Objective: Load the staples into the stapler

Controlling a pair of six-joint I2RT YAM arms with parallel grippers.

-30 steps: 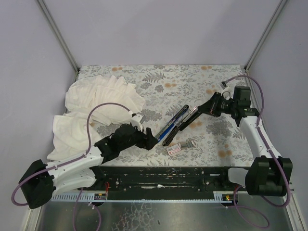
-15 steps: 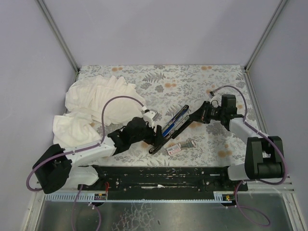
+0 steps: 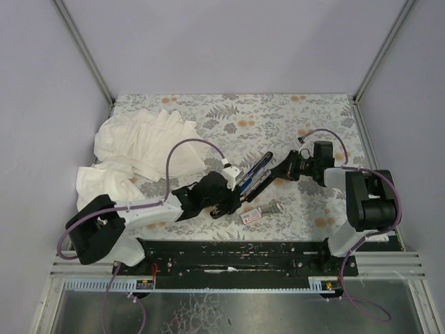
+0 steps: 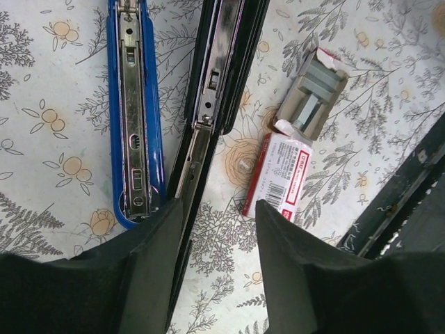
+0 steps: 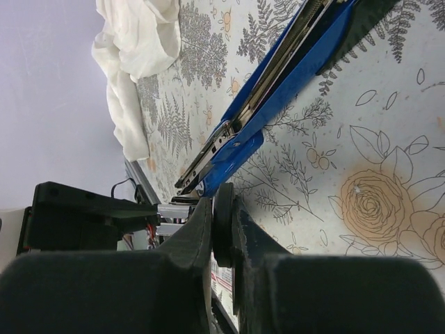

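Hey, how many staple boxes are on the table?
1. The box lies beside the open black stapler, its end open. Others could hide under the cloth.

Two slim hinged staplers, one blue, one black: opened flat, metal channels up, black one between the left gripper fingers. Tiny white red-labelled staple box: open, grey strip inside, just beyond one fingertip.

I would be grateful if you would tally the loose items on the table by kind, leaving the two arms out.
stapler, lying hinged open: 2
staple box, one end open with grey staples showing: 1
white cloth heap: 1
Total: 4
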